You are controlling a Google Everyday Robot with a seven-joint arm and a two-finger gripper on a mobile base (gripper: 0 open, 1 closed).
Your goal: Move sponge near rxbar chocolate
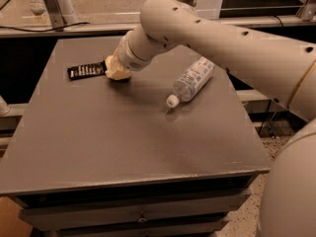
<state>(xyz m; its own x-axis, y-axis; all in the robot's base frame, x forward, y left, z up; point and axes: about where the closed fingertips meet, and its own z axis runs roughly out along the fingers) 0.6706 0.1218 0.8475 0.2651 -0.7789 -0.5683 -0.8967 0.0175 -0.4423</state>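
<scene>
The pale yellow sponge (116, 71) is at the tip of my gripper (119, 66), low over the far left part of the grey table (123, 147). The gripper is opening around the sponge, and my wrist and arm hide most of it from above. The black rxbar chocolate (86, 71) with white lettering lies flat just to the left of the sponge. The sponge's left edge almost touches the bar's right end.
A clear plastic bottle (191, 80) with a white cap lies on its side right of the sponge, cap toward the front. My arm reaches in from the right, over the table's back half. Rails and a dark gap run behind the table.
</scene>
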